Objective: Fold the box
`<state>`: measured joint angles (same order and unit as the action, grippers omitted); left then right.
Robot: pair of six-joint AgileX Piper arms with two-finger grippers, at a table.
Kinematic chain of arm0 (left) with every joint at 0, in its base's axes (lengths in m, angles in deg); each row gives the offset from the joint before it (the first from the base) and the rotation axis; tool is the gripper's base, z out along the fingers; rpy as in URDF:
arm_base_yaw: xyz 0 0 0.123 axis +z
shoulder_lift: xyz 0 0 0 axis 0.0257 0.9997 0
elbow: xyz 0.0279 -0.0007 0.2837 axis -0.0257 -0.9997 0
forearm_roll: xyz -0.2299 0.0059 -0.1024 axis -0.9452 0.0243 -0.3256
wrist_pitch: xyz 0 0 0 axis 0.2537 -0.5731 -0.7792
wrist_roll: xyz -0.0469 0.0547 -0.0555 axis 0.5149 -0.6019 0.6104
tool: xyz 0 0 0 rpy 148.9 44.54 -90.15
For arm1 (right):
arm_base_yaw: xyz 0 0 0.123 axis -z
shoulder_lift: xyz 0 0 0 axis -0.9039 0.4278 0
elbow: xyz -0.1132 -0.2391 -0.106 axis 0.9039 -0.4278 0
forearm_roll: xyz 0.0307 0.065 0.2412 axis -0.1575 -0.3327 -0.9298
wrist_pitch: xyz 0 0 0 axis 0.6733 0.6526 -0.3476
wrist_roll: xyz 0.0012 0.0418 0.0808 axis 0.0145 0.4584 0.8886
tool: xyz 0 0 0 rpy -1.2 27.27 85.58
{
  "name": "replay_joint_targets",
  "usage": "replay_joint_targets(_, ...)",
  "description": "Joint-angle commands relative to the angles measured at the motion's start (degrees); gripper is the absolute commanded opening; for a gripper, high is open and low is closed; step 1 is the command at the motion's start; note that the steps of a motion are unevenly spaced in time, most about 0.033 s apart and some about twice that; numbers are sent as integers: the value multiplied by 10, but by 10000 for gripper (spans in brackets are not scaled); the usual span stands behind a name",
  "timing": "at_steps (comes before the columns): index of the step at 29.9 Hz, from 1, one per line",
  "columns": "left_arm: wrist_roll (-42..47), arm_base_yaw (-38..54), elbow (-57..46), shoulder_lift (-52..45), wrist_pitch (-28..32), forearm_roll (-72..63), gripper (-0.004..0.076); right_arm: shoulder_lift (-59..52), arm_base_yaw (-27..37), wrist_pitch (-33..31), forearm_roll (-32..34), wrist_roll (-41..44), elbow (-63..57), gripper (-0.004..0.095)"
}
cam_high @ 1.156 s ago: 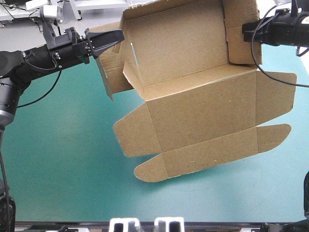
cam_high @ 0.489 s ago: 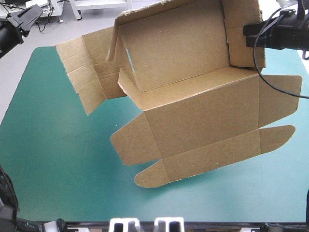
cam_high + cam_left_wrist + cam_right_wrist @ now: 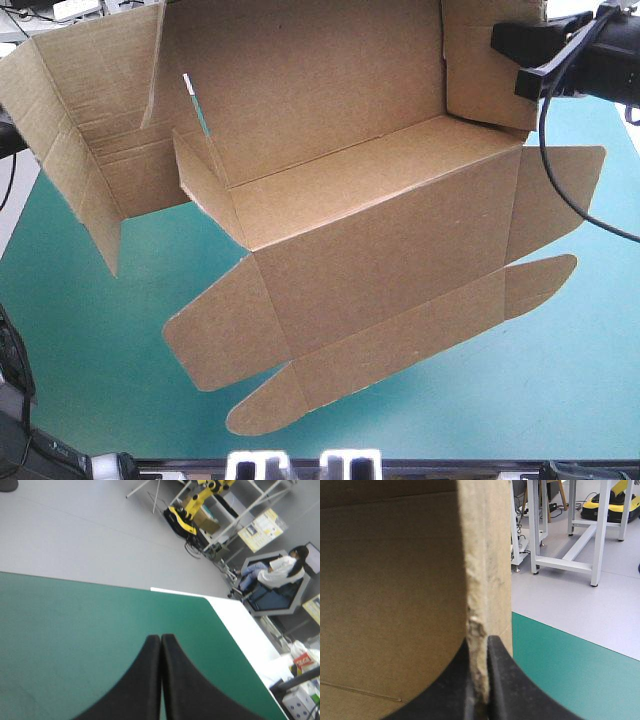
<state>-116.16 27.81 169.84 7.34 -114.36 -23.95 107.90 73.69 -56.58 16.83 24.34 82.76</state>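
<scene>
One arm alone carries the box: the right gripper is clenched on the raw edge of a raised side wall. The whole brown sheet hangs in the air over the far part of the table, its rounded flaps drooping toward the near edge. The left gripper is clamped on nothing, its black fingers pressed together above bare teal-green cover close to a table corner (well clear of the board, as far as I can see). I'd judge the board light and fairly stiff, yet hinging freely at every crease, so held by one wall it will sag and swing. A second hold on the loose wall toward the table's left edge would steady it.
</scene>
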Motion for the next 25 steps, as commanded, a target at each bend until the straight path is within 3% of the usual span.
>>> replay_joint_targets(1, 1, -35, 17, -26, -35, -31, -10, -9, 4, 55, -39, 2, 16, -23)
replay_joint_targets(8, -4, -93, 17, -49, -54, -64, -10, 8, 4, 61, -35, -3, 16, -24)
replay_joint_targets(25, 55, -139, 17, -122, -54, -74, -10, 44, 4, 81, -39, -19, 16, -24)
